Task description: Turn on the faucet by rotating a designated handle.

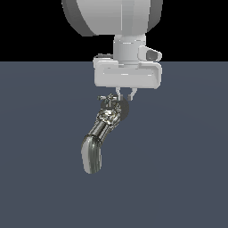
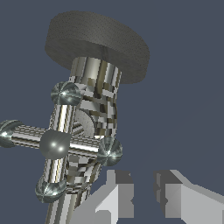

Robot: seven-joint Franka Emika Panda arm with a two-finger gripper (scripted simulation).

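The chrome faucet [image 1: 108, 116] stands on the dark floor, its curved spout [image 1: 91, 153] reaching toward the exterior view's lower left. The small cross-shaped handle [image 1: 108, 98] sits at the top of the knobbly body. My gripper [image 1: 125, 95] hangs straight down just to the exterior view's right of the handle, fingers apart with nothing between them. In the wrist view the handle [image 2: 54, 143] shows ball-tipped spokes, and one ball tip lies close to a fingertip [image 2: 116, 194]. The gripper [image 2: 143, 194] is beside the handle, not around it. The faucet body [image 2: 94, 98] rises from a dark round base [image 2: 96, 41].
A flat grey-blue floor [image 1: 178, 169] surrounds the faucet. The arm's large white link [image 1: 111, 15] hangs above the scene.
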